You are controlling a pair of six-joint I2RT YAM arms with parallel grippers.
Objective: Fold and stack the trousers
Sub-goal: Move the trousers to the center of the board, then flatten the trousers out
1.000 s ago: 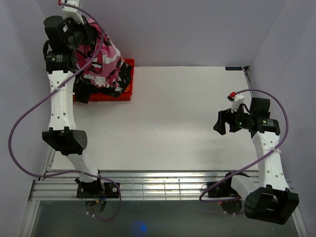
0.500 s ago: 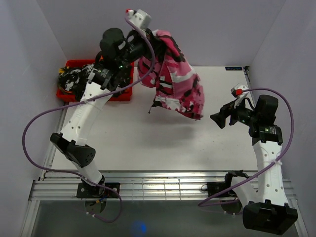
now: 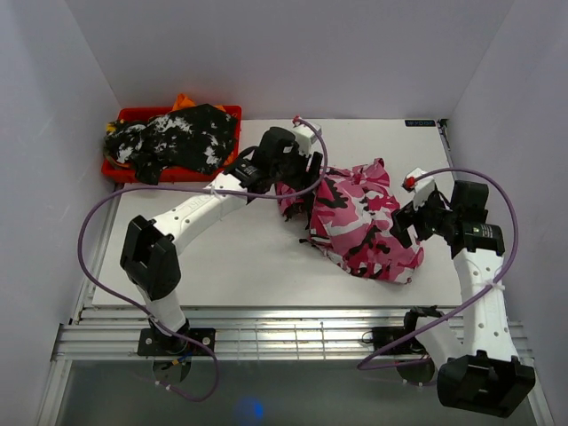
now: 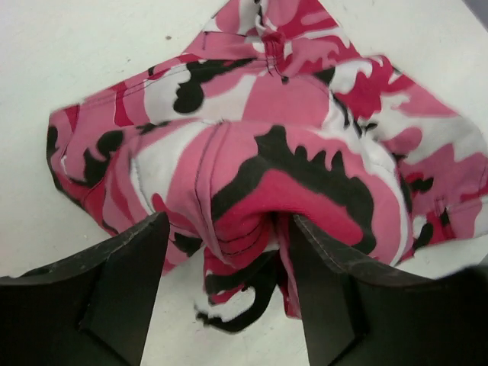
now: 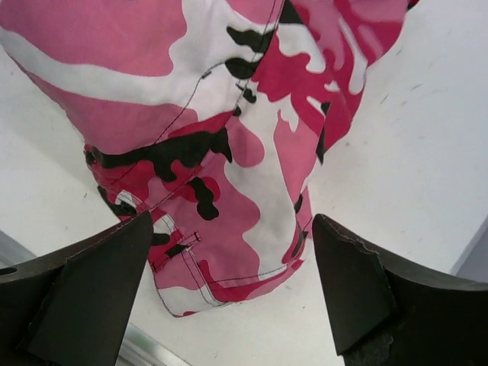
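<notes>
The hot-pink, white and black camouflage trousers (image 3: pixel 359 222) lie crumpled in a heap on the white table, right of its middle. My left gripper (image 3: pixel 300 176) is at the heap's far left edge. In the left wrist view it (image 4: pixel 229 229) is open, with a raised fold of the trousers (image 4: pixel 267 137) between its fingers and leaning on the right one. My right gripper (image 3: pixel 406 222) hovers over the heap's right edge. It (image 5: pixel 232 229) is open, and a hem corner of the trousers (image 5: pixel 229 114) lies flat below it.
A red bin (image 3: pixel 111 169) at the table's far left corner holds a black-and-white mottled garment (image 3: pixel 182 138), with something orange (image 3: pixel 182 99) behind it. Purple cables loop off both arms. A metal rail (image 3: pixel 293 333) runs along the table's near edge.
My left arm swung the trousers from above the bin, through the air, down onto the table, and its jaws opened. My right gripper stayed about where it was, over the cloth.
</notes>
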